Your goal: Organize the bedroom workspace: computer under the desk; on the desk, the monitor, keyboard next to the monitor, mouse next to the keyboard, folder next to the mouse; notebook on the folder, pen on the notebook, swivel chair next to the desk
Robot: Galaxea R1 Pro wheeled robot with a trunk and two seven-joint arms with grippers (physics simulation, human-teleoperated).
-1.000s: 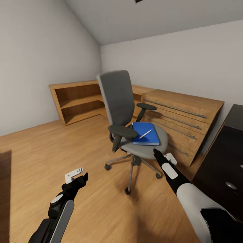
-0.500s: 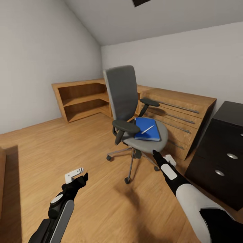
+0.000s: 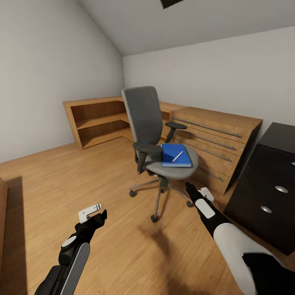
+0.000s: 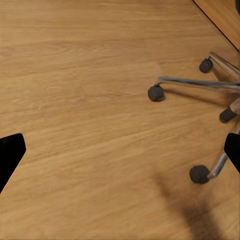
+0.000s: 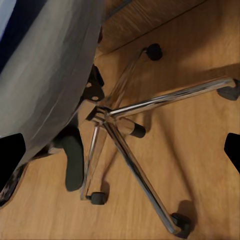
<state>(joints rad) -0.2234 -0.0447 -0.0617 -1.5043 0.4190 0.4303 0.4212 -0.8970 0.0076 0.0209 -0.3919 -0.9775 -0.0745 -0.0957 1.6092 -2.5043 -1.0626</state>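
Note:
The grey swivel chair point(image 3: 143, 116) stands mid-room on the wooden floor. On its seat lies a flat blue stack point(image 3: 176, 156), folder or notebook, I cannot tell them apart, with a white pen point(image 3: 177, 156) on top. My right gripper point(image 3: 198, 191) hovers open just in front of and below the seat's edge, and its wrist camera shows the chrome chair base point(image 5: 127, 112) under the seat between the spread fingers. My left gripper point(image 3: 95, 214) hangs open over bare floor to the chair's left, with casters point(image 4: 156, 93) ahead of it. Desk, monitor, keyboard and mouse are out of view.
A low wooden shelf unit point(image 3: 98, 121) lines the far left wall. A wooden drawer chest point(image 3: 217, 139) stands right behind the chair. A dark cabinet point(image 3: 270, 184) with round knobs stands at the right. A dark wooden edge point(image 3: 2, 213) shows at the far left.
The camera shifted first, moving the whole room in the picture. Since then the chair's seat and back have turned a little leftward with the blue stack on it. Both arms have held still.

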